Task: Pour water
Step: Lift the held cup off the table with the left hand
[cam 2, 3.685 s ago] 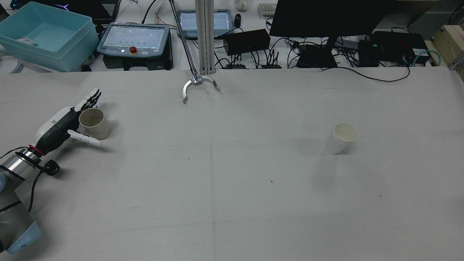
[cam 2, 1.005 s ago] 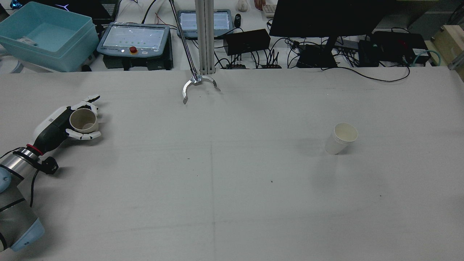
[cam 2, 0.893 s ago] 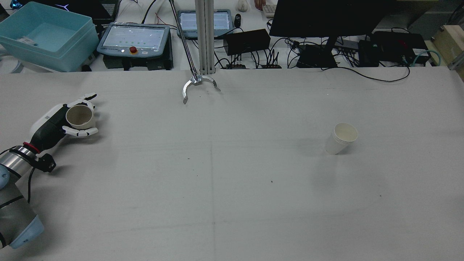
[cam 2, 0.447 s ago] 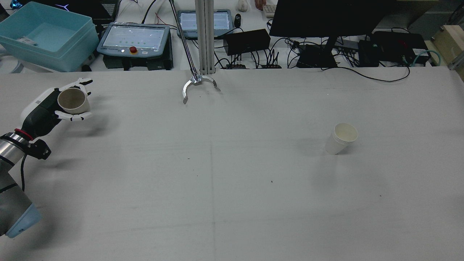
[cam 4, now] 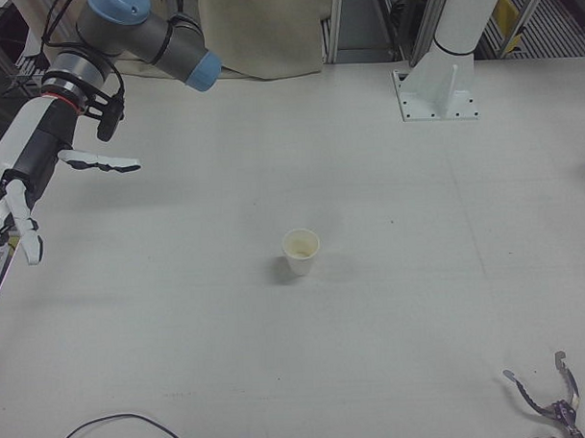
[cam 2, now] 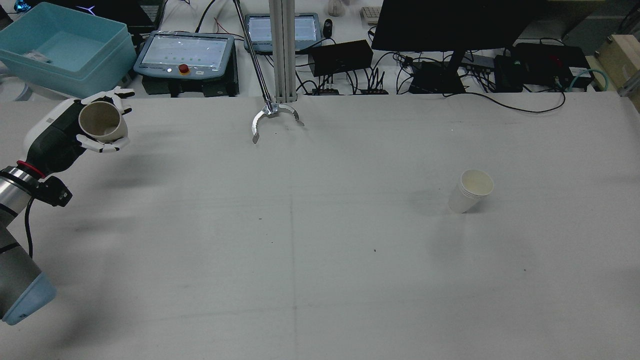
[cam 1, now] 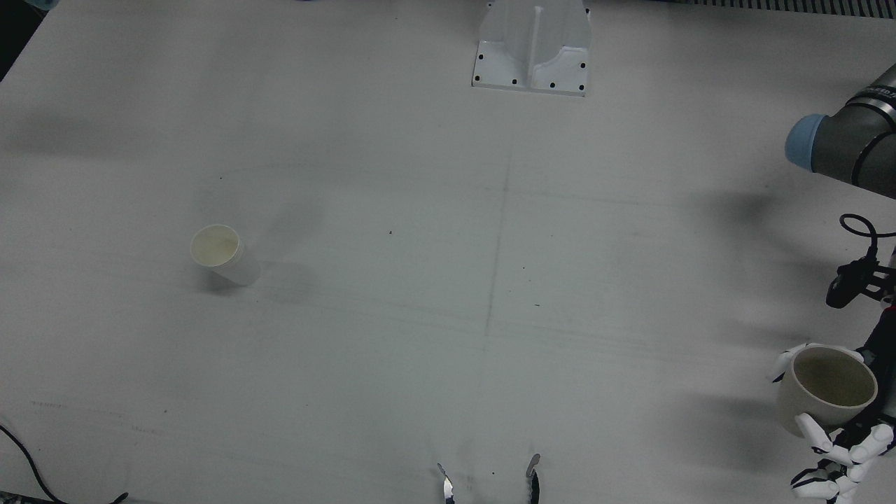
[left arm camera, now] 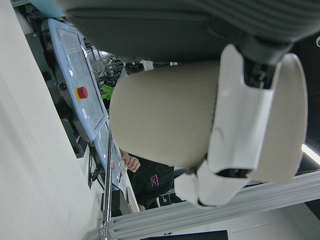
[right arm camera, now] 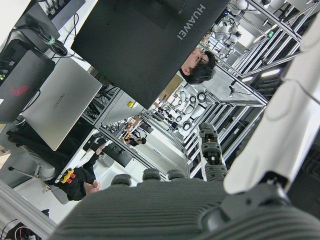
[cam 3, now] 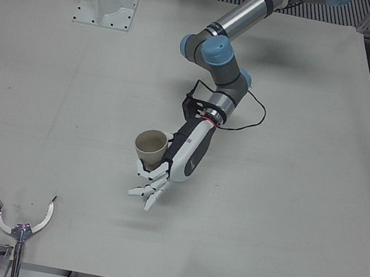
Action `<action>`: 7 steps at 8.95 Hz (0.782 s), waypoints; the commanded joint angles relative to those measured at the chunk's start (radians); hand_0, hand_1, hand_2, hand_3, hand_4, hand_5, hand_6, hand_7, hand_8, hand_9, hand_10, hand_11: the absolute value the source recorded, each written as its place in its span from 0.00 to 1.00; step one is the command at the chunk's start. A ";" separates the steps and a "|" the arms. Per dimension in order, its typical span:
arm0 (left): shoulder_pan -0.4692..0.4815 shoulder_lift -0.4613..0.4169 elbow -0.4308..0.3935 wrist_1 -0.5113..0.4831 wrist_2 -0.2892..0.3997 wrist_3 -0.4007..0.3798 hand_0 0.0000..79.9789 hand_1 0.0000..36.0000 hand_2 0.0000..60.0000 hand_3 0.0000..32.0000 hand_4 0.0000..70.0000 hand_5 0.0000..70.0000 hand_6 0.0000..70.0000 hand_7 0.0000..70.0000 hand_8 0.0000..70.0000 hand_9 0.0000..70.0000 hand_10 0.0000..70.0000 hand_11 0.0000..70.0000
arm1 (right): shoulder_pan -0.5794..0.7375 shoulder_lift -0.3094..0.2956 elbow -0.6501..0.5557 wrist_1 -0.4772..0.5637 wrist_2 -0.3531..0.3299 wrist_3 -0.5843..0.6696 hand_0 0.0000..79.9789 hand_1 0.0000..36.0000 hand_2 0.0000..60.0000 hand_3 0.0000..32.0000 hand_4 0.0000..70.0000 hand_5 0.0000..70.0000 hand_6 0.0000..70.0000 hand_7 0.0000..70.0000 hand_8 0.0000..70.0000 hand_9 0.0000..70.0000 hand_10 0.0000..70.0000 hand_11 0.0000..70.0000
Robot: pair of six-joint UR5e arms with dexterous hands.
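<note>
My left hand (cam 2: 60, 135) is shut on a beige cup (cam 2: 102, 122) and holds it clear of the table at the far left, its mouth tipped a little toward the rear camera. The cup also shows in the front view (cam 1: 826, 388), the left-front view (cam 3: 151, 145) and the left hand view (left arm camera: 165, 117), with white fingers (left arm camera: 240, 125) wrapped round it. A white paper cup (cam 2: 470, 191) stands upright on the table's right half; it also shows in the right-front view (cam 4: 300, 250). My right hand (cam 4: 27, 180) is open, fingers spread, raised off to the side, far from both cups.
A metal claw tool (cam 2: 272, 117) on a rod lies at the table's far middle edge. A white pedestal (cam 1: 532, 45) stands at the robot's side. Beyond the table are a teal bin (cam 2: 60, 50), a teach pendant (cam 2: 185, 55) and a monitor (cam 2: 450, 25).
My left hand closed round the beige cup, lifted it off the table and carried it straight up. The white paper cup has not moved.
</note>
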 commanded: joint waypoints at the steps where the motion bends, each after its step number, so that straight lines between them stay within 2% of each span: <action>1: 0.003 0.013 -0.058 0.054 0.002 -0.008 0.61 1.00 1.00 0.00 0.85 1.00 0.25 0.39 0.07 0.09 0.13 0.21 | -0.015 -0.001 -0.010 0.002 0.002 0.004 0.60 0.19 0.00 0.16 0.14 0.06 0.00 0.00 0.03 0.02 0.00 0.00; 2: 0.003 0.011 -0.069 0.077 0.008 -0.011 0.61 1.00 1.00 0.00 0.95 1.00 0.29 0.41 0.09 0.11 0.13 0.22 | -0.007 -0.001 -0.001 0.003 0.001 0.009 0.60 0.19 0.00 0.18 0.14 0.07 0.00 0.00 0.03 0.02 0.00 0.00; 3: 0.004 0.006 -0.076 0.101 0.022 -0.030 0.56 1.00 1.00 0.00 0.98 1.00 0.28 0.40 0.08 0.10 0.13 0.20 | -0.009 0.000 -0.003 0.006 -0.001 0.018 0.60 0.19 0.00 0.18 0.14 0.07 0.00 0.00 0.03 0.02 0.00 0.00; 4: 0.003 0.011 -0.084 0.101 0.022 -0.030 0.35 0.86 1.00 0.00 1.00 1.00 0.29 0.38 0.07 0.08 0.12 0.18 | -0.012 0.000 -0.001 0.006 -0.001 0.018 0.60 0.20 0.00 0.19 0.14 0.07 0.00 0.00 0.03 0.02 0.00 0.00; 5: 0.000 0.013 -0.089 0.103 0.022 -0.031 0.36 0.70 1.00 0.00 1.00 1.00 0.28 0.37 0.06 0.08 0.11 0.17 | -0.014 0.002 0.000 0.006 -0.001 0.020 0.61 0.21 0.00 0.19 0.14 0.07 0.00 0.00 0.03 0.02 0.00 0.00; 6: -0.002 0.013 -0.089 0.103 0.022 -0.031 0.42 0.37 1.00 0.00 1.00 1.00 0.27 0.36 0.05 0.06 0.11 0.15 | -0.014 0.005 0.000 0.006 -0.001 0.021 0.61 0.21 0.00 0.21 0.14 0.07 0.00 0.00 0.03 0.02 0.00 0.00; 7: -0.002 0.013 -0.089 0.103 0.022 -0.031 0.43 0.36 1.00 0.00 1.00 1.00 0.27 0.35 0.05 0.06 0.11 0.15 | -0.015 0.008 0.000 0.006 -0.001 0.030 0.61 0.21 0.00 0.22 0.14 0.08 0.00 0.00 0.03 0.02 0.00 0.00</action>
